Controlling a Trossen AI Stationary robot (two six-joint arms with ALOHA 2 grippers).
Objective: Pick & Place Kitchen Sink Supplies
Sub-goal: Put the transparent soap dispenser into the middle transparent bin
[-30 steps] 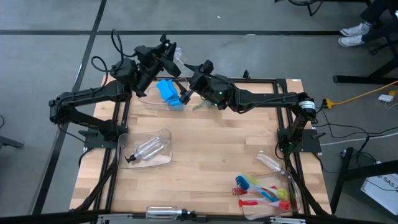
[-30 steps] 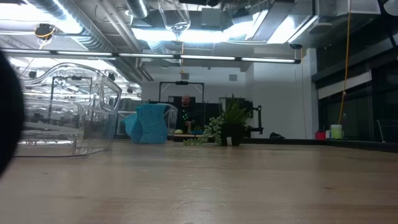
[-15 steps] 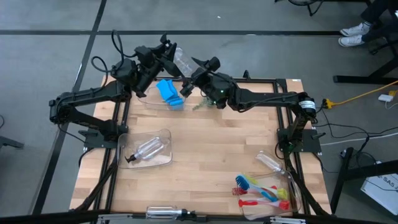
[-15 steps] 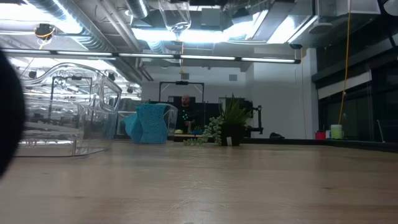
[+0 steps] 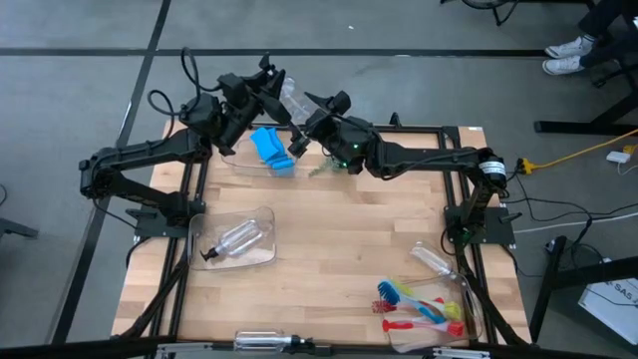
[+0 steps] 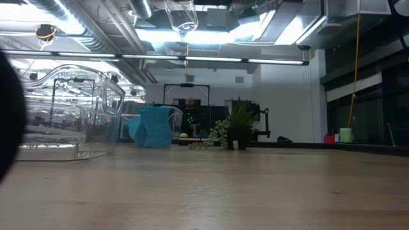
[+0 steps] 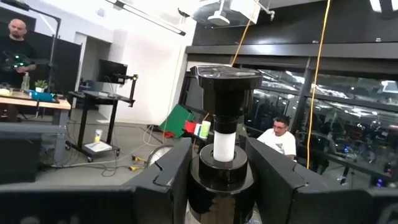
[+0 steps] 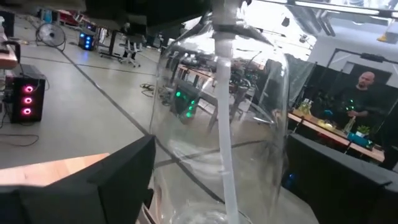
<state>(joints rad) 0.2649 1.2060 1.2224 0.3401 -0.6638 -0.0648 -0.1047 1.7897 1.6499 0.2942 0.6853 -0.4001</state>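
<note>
Mid-air handover at the far edge of the table: the left gripper (image 5: 267,88) clamps the bottle (image 5: 292,100) by its black pump neck, fingers snug either side in its wrist view. The right gripper (image 5: 311,112) has crept up over the last second, fingers spread wide around the clear body but not yet closed on it. Judging by that, the pass is about to happen. Blue sponge (image 5: 270,148) sits in the far bin (image 5: 235,160) just below; brushes (image 5: 424,307) lie well apart, near corner.
</note>
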